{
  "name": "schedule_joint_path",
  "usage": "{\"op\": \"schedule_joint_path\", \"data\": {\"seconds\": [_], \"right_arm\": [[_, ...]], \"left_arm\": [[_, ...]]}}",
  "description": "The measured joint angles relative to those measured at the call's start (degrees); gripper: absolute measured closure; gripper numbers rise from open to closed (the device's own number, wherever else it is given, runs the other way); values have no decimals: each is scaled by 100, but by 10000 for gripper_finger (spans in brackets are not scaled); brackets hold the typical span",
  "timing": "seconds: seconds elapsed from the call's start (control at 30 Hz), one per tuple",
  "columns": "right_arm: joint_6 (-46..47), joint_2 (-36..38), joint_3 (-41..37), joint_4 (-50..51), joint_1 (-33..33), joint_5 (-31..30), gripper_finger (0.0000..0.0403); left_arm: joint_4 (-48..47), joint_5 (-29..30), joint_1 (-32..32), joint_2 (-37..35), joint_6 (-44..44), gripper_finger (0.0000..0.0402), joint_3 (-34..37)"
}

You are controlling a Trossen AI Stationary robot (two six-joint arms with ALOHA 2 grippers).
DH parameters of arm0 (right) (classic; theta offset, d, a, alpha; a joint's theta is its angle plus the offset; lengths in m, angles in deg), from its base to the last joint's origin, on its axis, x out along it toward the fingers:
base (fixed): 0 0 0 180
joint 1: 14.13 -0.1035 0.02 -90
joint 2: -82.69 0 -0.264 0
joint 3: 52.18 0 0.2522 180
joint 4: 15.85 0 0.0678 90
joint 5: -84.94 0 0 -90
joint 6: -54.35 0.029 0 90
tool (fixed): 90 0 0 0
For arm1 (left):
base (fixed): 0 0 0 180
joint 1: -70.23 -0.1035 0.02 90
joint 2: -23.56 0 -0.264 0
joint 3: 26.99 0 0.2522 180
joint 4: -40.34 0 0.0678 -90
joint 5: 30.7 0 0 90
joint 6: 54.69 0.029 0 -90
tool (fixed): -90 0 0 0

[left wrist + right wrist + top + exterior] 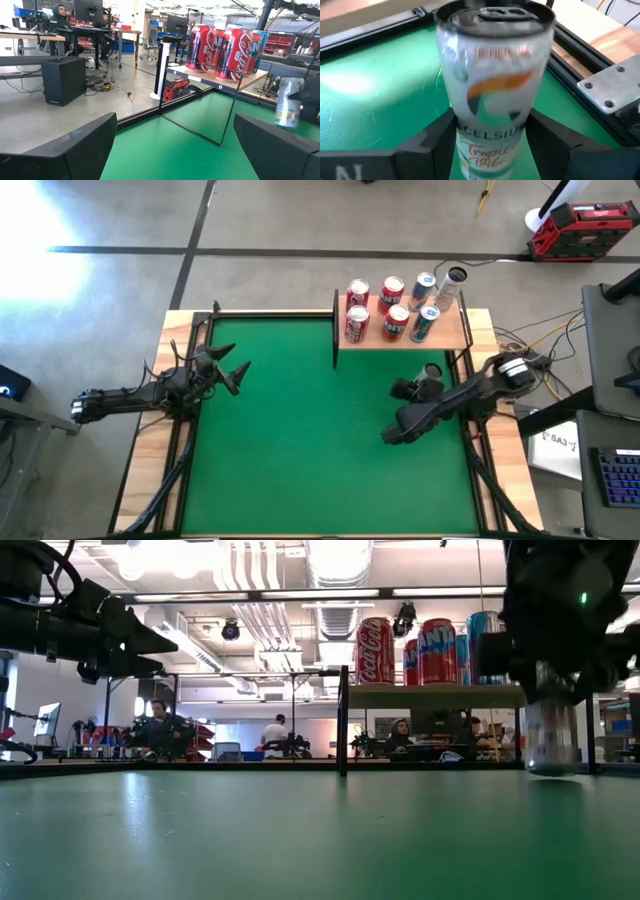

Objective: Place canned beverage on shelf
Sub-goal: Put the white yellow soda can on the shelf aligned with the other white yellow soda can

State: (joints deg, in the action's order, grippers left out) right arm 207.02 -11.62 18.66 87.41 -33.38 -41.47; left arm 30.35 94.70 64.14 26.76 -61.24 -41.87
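- Near the counter's [300, 430] far right corner, right hand [492, 132] is clamped on an upright white can [495, 85], low over the green felt.
- Shelf [455, 335] just beyond carries seven cans.
- Left hand [238, 375] hovers wide apart, far left.

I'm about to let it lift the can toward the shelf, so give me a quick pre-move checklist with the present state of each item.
1. Right gripper shut on the white can: ok.
2. Can upright, just above the green table: ok.
3. Grip height: fingers hold the can well above its base: cannot tell if secure.
4. Free spot on the shelf: seven cans crowd it; bare board shows only at its near edge: cannot tell.
5. Left gripper open, far from the path: ok.
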Motion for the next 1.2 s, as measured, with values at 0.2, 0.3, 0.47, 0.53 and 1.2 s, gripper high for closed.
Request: {"op": "schedule_joint_path", "data": {"seconds": [0.2,0.3,0.47,0.53,1.2], "right_arm": [[-589,788,-9,48,13,-9,214],[-755,1092,-9,76,13,-133,224],[-878,1218,-9,59,13,-49,269],[-931,1177,-9,56,13,28,289],[-1319,662,-11,-217,39,468,120]], "left_arm": [[-1,0,-2,0,0,15,1],[0,-2,0,0,0,15,1],[0,-2,-1,0,0,15,0],[0,-2,-1,0,0,15,0],[0,-1,-2,0,0,15,0]]}}
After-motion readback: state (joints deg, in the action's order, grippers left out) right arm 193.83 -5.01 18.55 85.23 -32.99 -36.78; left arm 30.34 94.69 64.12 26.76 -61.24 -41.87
